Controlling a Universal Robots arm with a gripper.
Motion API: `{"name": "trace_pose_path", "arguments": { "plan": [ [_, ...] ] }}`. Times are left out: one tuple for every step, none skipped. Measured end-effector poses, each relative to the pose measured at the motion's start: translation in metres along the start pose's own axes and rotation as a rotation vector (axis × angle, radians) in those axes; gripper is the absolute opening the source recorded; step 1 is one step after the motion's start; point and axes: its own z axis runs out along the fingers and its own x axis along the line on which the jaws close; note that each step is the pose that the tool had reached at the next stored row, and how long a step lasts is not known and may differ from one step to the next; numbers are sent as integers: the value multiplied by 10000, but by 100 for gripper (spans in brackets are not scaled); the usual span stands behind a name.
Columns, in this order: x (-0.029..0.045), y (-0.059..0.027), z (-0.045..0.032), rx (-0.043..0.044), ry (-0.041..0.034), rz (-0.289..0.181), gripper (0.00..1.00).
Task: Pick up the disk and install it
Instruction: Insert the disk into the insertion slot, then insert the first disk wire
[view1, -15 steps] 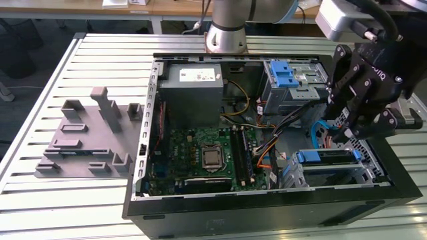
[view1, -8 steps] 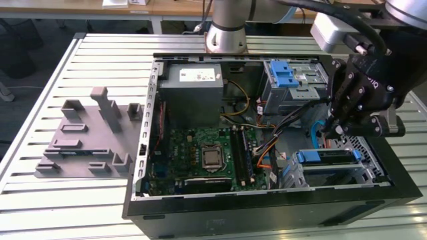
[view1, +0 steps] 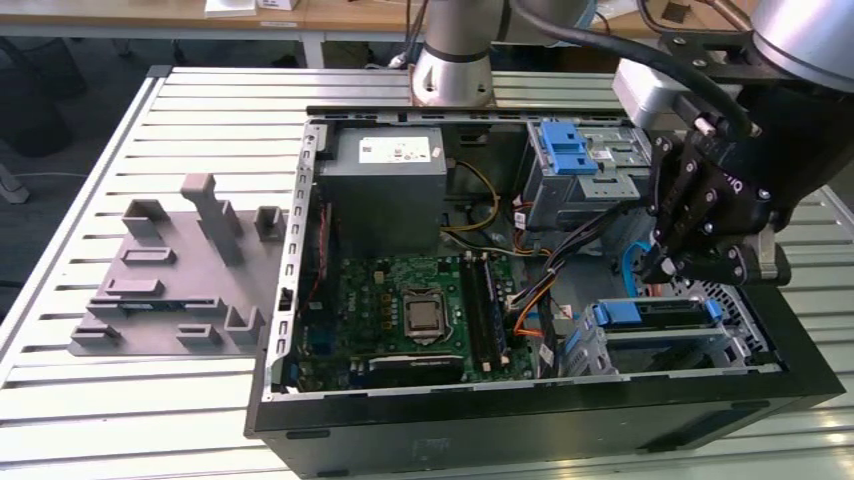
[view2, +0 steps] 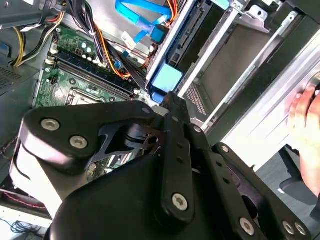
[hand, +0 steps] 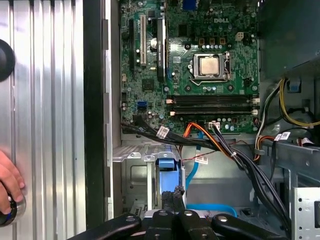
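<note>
Over the drive bay at the exterior view's right of the open case (view1: 534, 392) | end effector (hand: 173, 192) closed tip to tip, gripping nothing visible | disk (view1: 654, 313) sits in the bay just below the tips, blue-framed edge running crosswise.

Your case (view1: 534, 420) lies open on the table (view1: 80, 420), toward the exterior view's right, with the arm base (view1: 454, 70) behind it at the table's far edge. A fixture plate (view1: 174, 290) sits on the table just beside the case, at the exterior view's left. Inside the case, the power supply (view1: 387, 180) is at the far wall and the motherboard (view1: 400, 310) lies in front of it. The drive cage (view1: 587, 170) takes the far corner on the exterior view's right. The disk (view1: 654, 312) sits in the bay (view1: 667, 350) at the near corner on that side, with the gripper (hand: 172, 195) just above it. A hand (hand: 7, 185) lies on the table beside the case.
</note>
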Motion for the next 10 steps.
{"name": "trace_pose_path", "arguments": {
  "plan": [
    [0, 0, 10, 0, 1, 0, 11],
    [0, 0, 18, 0, 2, 0, 11],
    [0, 0, 25, 0, 1, 0, 11],
    [0, 0, 32, 0, 1, 0, 11],
    [0, 0, 38, 0, 1, -1, 11],
    [-1, 0, 44, 0, 2, 0, 11],
    [-1, 0, 50, 0, 2, 0, 11],
    [-1, 0, 55, 0, 1, 0, 11],
    [-1, -1, 60, 0, 1, 0, 11],
    [-1, -1, 63, 0, 1, 1, 11]
  ]
}}
